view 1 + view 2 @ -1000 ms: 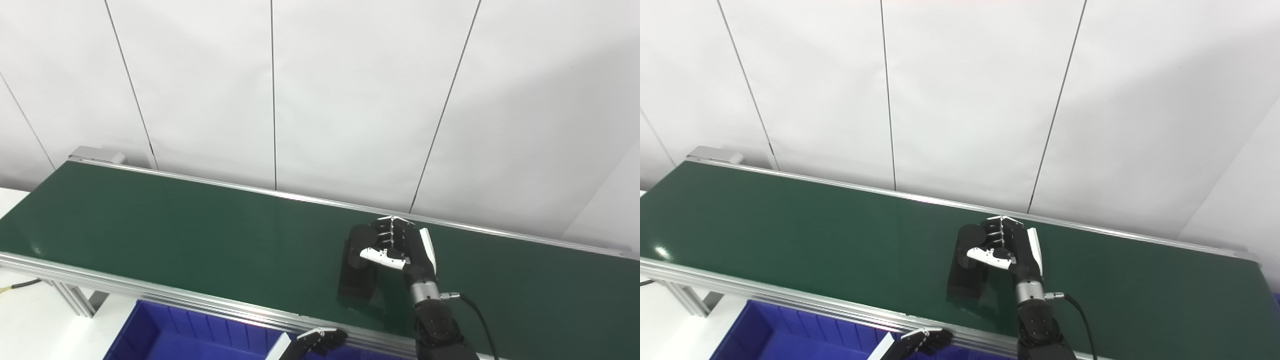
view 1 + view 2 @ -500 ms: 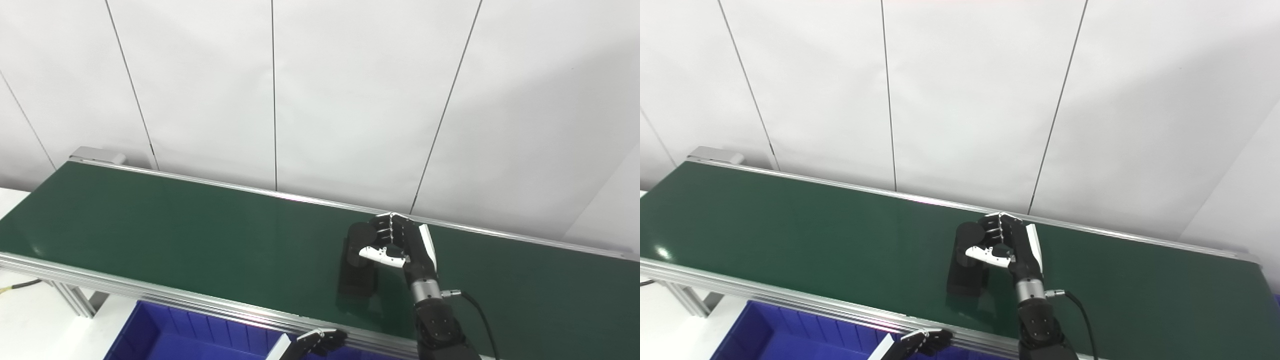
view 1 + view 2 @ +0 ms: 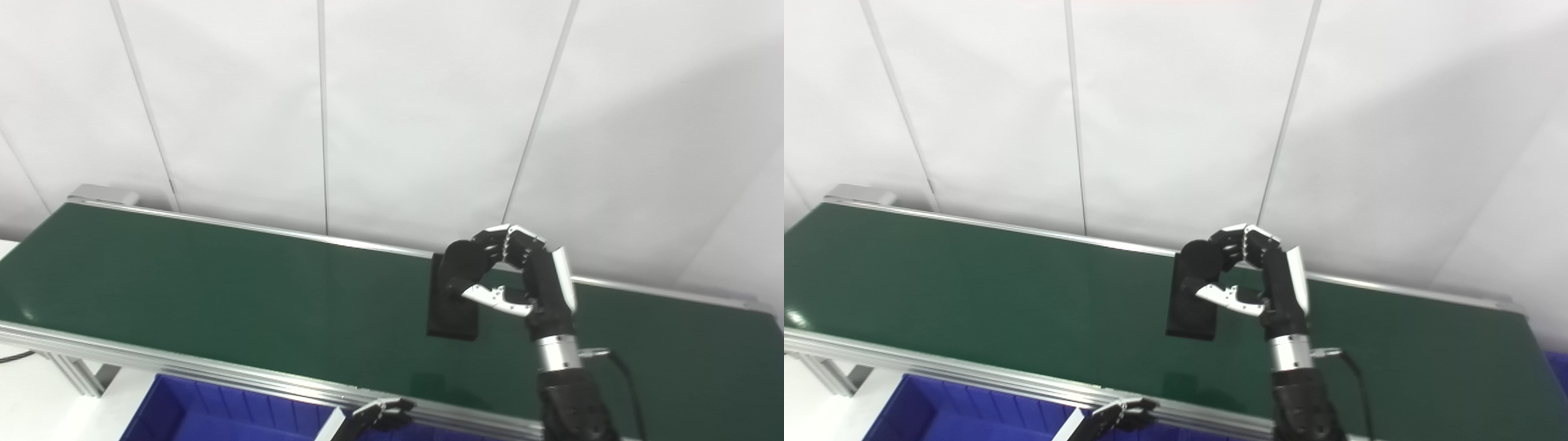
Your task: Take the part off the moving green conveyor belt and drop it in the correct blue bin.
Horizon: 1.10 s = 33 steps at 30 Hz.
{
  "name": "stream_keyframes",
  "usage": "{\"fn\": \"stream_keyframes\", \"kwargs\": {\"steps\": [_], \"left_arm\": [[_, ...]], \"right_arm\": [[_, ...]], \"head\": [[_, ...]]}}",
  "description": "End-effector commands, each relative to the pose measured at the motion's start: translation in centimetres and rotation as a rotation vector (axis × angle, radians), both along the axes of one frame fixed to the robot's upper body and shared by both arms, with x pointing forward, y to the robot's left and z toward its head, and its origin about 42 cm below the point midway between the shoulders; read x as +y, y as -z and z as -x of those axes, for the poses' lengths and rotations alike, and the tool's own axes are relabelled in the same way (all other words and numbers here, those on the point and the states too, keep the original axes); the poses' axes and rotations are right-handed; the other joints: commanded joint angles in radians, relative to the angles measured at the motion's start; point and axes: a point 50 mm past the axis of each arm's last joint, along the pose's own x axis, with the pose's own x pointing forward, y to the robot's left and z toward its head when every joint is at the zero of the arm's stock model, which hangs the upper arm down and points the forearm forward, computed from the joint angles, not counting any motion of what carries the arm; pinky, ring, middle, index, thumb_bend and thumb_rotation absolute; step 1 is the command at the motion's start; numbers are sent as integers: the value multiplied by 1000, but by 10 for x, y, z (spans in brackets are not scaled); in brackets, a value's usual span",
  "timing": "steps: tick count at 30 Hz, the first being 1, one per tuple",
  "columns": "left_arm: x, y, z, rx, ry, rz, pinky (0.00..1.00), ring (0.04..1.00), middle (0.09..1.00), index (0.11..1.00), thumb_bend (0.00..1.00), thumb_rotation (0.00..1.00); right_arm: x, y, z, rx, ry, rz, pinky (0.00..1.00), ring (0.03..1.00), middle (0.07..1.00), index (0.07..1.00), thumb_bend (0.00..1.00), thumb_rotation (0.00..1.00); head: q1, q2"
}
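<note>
A black part point(image 3: 454, 300), a flat slab with a round knob on top, hangs in the air above the green conveyor belt point(image 3: 214, 288). My right hand point(image 3: 517, 275) is shut on its upper end, fingers over the knob and thumb under it. A faint shadow of the part lies on the belt below. At the bottom edge, only the fingertips of my left hand point(image 3: 376, 418) show, curled low by the belt's near rail. A blue bin point(image 3: 202, 416) sits below the belt at the lower left.
The belt's aluminium rails point(image 3: 184, 367) run along its near and far sides. A white panelled wall point(image 3: 392, 110) stands right behind the belt. A black cable point(image 3: 621, 367) trails from my right wrist. A sliver of another blue bin point(image 3: 1560, 361) shows at the far right.
My right hand has lifted the black part off the belt and raised it, where before it rested on the belt in the hand's grasp. The camera has shifted slightly. The left hand has stayed low.
</note>
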Motion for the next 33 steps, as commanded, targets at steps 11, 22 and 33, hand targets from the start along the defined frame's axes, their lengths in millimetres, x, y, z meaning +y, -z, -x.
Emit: {"fn": "stream_keyframes", "kwargs": {"steps": [11, 22, 33], "left_arm": [[23, -24, -15, -67, 7, 68, 828, 861, 871, 841, 971, 179], [52, -45, -26, -111, -2, 102, 763, 831, 841, 822, 961, 197], [70, -56, -33, -122, -19, 152, 746, 813, 812, 797, 967, 139]], "right_arm": [[-34, -20, 42, -39, 75, 13, 381, 451, 495, 481, 520, 0], [-67, 8, 87, 67, 188, 34, 370, 441, 481, 498, 520, 0], [-84, 31, 131, 193, 295, 18, 356, 434, 482, 503, 520, 0]], "head": [[-224, 89], [-371, 196], [-479, 237]]}}
